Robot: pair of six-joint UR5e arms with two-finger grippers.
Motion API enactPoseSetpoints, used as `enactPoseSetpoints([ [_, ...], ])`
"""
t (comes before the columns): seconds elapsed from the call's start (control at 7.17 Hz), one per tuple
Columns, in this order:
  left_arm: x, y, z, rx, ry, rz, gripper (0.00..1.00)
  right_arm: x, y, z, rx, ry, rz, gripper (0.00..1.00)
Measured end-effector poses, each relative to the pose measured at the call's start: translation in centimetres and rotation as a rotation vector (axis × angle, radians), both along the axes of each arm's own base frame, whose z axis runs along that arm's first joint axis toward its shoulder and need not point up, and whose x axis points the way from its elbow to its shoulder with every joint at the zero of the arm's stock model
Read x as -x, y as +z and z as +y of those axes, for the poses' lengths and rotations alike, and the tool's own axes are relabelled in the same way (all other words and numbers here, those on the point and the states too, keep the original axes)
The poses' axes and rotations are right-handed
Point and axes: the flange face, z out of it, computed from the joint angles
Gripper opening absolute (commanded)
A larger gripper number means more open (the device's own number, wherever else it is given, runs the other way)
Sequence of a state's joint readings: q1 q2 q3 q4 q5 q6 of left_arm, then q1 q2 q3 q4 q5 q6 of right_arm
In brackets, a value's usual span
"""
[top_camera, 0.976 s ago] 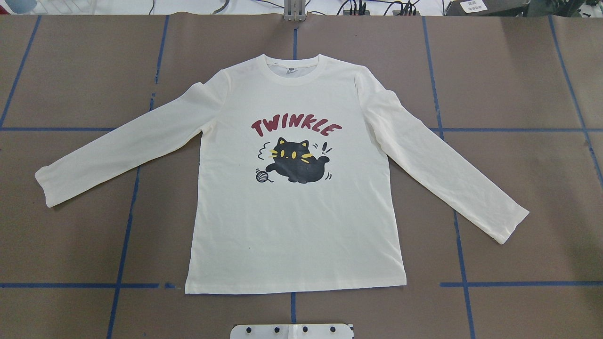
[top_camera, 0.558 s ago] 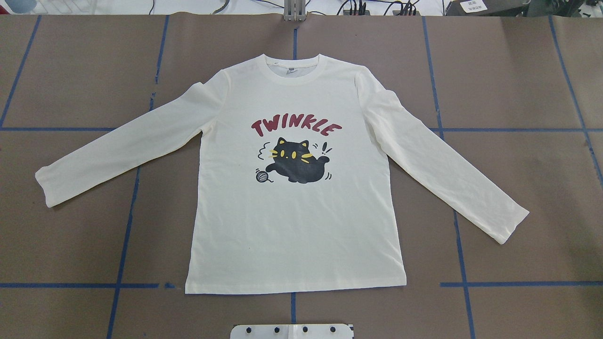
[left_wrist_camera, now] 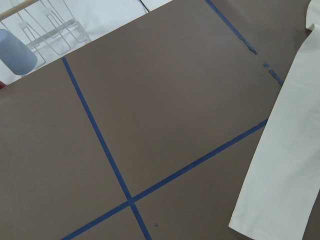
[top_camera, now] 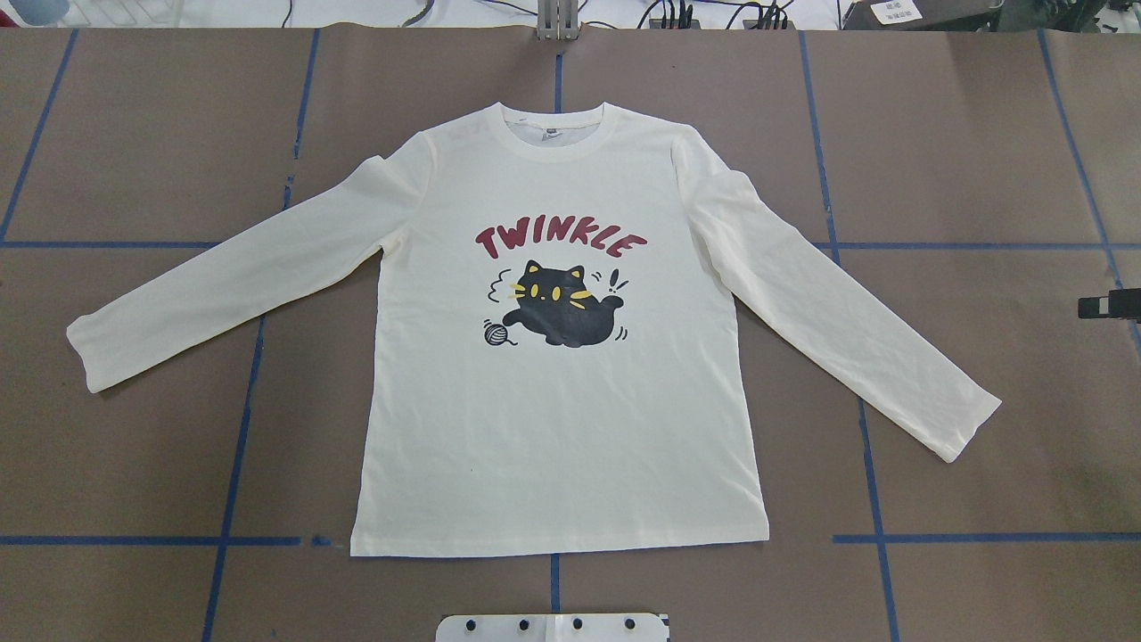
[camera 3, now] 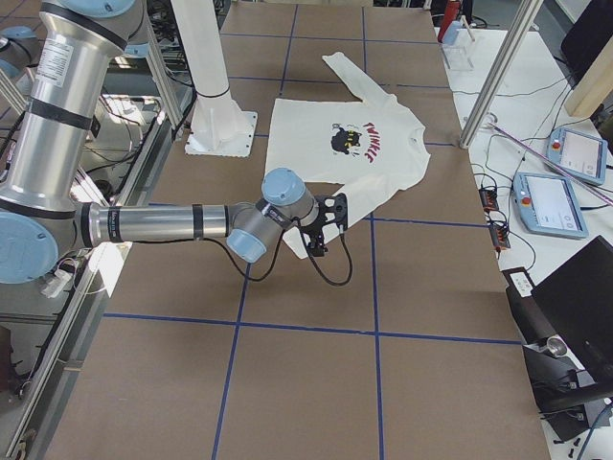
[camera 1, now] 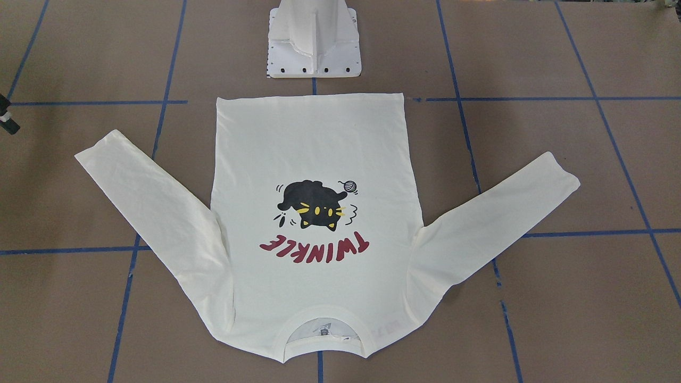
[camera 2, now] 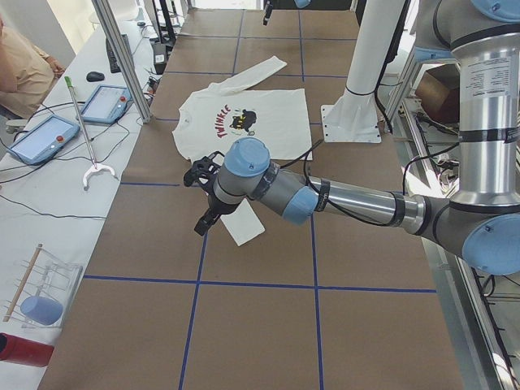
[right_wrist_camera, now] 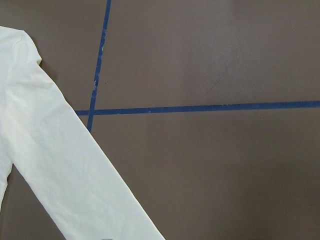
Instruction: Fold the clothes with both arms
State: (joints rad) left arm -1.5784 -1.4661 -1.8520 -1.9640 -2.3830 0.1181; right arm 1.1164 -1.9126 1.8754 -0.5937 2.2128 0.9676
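The cream shirt [top_camera: 553, 428] lies flat and print-up mid-table [top_camera: 134, 464], its sleeves splayed, likely so each cuff is reachable, while the left gripper [camera 2: 203, 221] and right gripper [camera 3: 318, 244] hover near the cuffs, whether released or clenched impossible to tell.

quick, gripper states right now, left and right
left gripper: cannot be told, it shows only in the side view
right gripper: cannot be told, only a sliver of it shows overhead
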Motion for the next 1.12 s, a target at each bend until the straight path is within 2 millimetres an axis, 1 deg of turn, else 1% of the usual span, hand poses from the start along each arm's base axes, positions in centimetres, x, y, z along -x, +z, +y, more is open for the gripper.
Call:
enactPoseSetpoints([
  [0.28, 0.0, 0.2, 0.0, 0.003, 0.000, 0.000, 1.00, 4.9, 1.2, 1.8, 0.017, 0.025, -0.011, 0.73],
  [0.42, 0.0, 0.4, 0.0, 0.006, 0.001, -0.001, 1.00, 7.2, 2.8, 2.7, 0.010, 0.041, -0.005, 0.70],
  [0.56, 0.0, 0.6, 0.0, 0.009, 0.002, -0.001, 1.00, 9.1, 4.8, 3.6, -0.003, 0.055, 0.012, 0.67],
  [0.7, 0.0, 0.8, -0.1, 0.012, 0.003, -0.001, 1.00, 10.3, 6.7, 4.3, -0.011, 0.058, 0.033, 0.67],
  [0.84, -0.1, 0.9, -0.1, 0.014, 0.003, -0.001, 1.00, 11.0, 8.0, 4.8, -0.012, 0.055, 0.049, 0.66],
  [1.12, -0.1, 1.0, -0.1, 0.016, 0.003, -0.002, 1.00, 11.7, 8.8, 5.4, -0.012, 0.040, 0.061, 0.61],
])
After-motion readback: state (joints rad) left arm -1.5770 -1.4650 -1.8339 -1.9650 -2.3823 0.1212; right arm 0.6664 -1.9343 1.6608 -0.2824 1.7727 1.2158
